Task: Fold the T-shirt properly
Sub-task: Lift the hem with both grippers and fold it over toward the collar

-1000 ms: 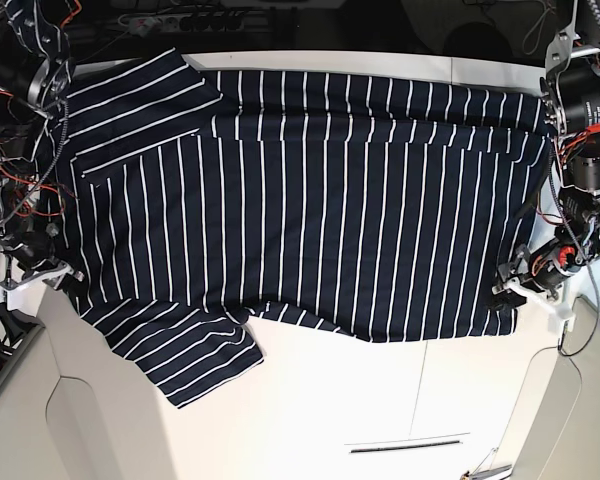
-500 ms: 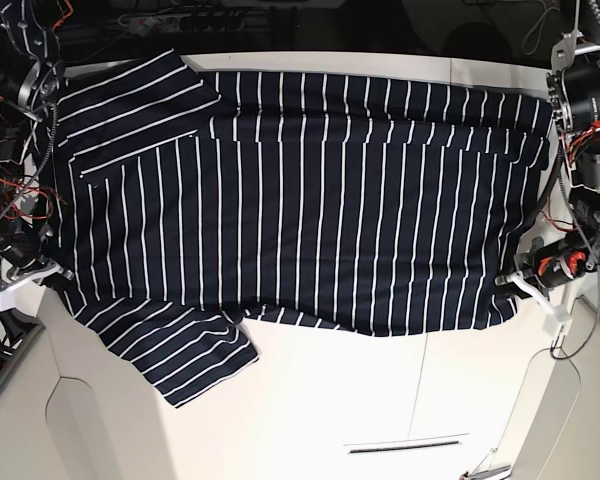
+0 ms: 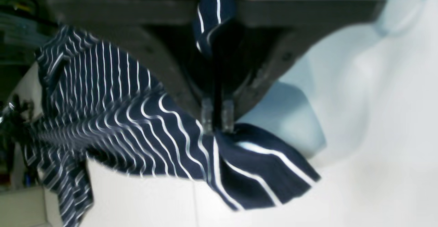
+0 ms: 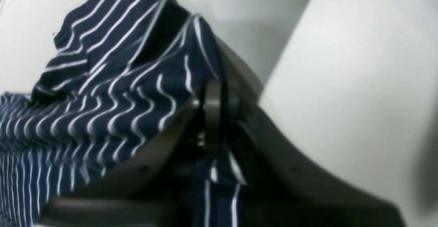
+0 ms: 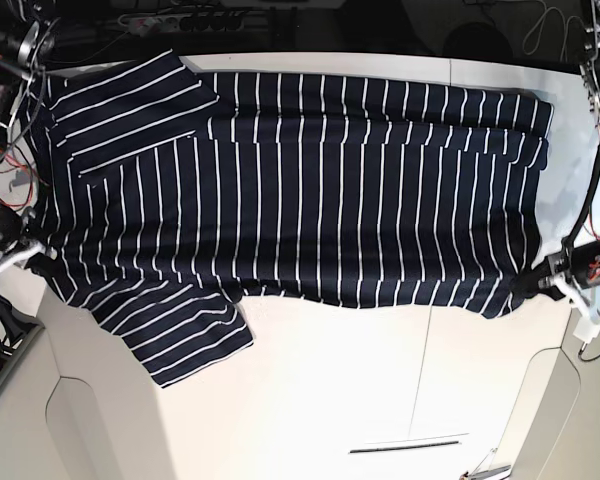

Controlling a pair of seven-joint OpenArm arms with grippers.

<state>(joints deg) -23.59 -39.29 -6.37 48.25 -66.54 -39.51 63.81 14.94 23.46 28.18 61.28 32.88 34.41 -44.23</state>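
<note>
- The T-shirt lay spread flat on the table, long axis running arm to arm.
- Left gripper was clamped on its near corner; right gripper pinched the opposite near corner.
- Fold likely goes away, toward the far edge.

No readable text, labels or numbers anywhere.

Right gripper jaws pinch the T-shirt above white table.
</note>
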